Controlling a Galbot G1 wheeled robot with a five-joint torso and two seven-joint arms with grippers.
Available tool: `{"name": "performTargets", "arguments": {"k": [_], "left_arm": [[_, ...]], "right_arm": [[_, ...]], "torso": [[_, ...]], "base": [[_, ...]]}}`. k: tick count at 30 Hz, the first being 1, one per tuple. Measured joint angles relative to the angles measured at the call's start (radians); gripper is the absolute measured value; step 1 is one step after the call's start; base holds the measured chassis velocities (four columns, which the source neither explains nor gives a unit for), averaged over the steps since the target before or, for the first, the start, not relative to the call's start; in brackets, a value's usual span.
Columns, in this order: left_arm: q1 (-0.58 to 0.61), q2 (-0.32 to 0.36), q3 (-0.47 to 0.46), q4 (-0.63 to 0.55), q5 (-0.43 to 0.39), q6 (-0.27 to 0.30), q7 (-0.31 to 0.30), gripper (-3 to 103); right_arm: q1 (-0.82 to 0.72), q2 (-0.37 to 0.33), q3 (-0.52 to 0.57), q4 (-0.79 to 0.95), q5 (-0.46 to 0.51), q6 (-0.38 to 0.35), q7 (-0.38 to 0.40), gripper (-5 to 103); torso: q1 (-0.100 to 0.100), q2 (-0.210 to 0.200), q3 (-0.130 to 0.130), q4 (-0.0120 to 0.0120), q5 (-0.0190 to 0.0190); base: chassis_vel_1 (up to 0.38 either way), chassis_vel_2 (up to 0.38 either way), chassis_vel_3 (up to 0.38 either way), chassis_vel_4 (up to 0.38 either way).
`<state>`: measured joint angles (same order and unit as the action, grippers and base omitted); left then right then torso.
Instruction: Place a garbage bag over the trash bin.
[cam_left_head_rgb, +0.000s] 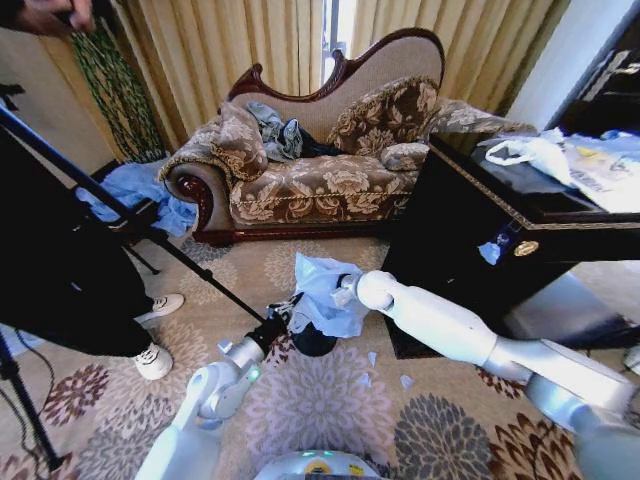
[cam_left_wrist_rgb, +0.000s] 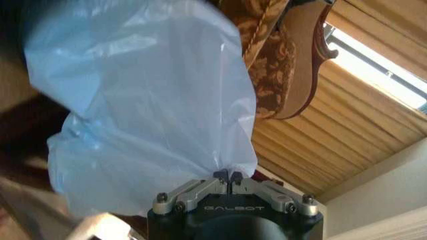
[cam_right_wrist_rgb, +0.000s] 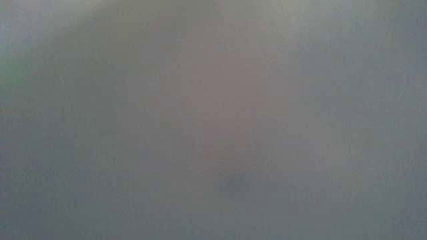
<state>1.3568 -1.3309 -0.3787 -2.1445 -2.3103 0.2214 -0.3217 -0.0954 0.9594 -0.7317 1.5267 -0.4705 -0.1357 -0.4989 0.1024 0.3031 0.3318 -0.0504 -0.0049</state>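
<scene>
The pale blue-white garbage bag is held up between my grippers above the small black trash bin, which stands on the patterned carpet in front of the sofa. Only the bin's lower part shows under the plastic. My left gripper is at the bag's left edge. In the left wrist view, my left gripper is shut on a pinch of the garbage bag, which billows out in front of it. My right gripper is pressed into the bag's right side, with plastic around its tip.
A floral sofa stands behind the bin. A dark wooden cabinet stands close on the right, with white bags on top. A black tripod leg and a person's shoes are on the left, near a blue cloth heap.
</scene>
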Motion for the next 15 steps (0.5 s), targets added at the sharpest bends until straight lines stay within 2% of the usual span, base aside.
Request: {"name": "performTargets", "arguments": {"k": [7, 12, 14, 15], "left_arm": [[0.042, -0.056, 0.038, -0.028, -0.003, -0.014, -0.009, 0], [0.021, -0.085, 0.019, 0.054, -0.013, 0.010, 0.001, 0], [-0.026, -0.094, -0.003, 0.139, -0.018, 0.032, 0.010, 0], [-0.026, -0.094, -0.003, 0.139, -0.018, 0.032, 0.010, 0]], "right_arm": [[0.031, -0.038, -0.035, 0.032, 0.021, -0.003, -0.017, 0], [0.046, -0.032, -0.061, 0.032, 0.013, -0.001, -0.026, 0], [0.058, -0.001, -0.090, 0.008, 0.001, 0.006, -0.034, 0], [0.058, -0.001, -0.090, 0.008, 0.001, 0.006, -0.034, 0]], "torso": [[0.000, 0.000, 0.000, 0.0000, 0.0003], [0.000, 0.000, 0.000, 0.0000, 0.0001], [0.000, 0.000, 0.000, -0.0002, -0.0001], [0.000, 0.000, 0.000, -0.0002, -0.0001]], "base": [[0.000, 0.000, 0.000, 0.000], [0.000, 0.000, 0.000, 0.000], [0.000, 0.000, 0.000, 0.000], [0.000, 0.000, 0.000, 0.000]]}}
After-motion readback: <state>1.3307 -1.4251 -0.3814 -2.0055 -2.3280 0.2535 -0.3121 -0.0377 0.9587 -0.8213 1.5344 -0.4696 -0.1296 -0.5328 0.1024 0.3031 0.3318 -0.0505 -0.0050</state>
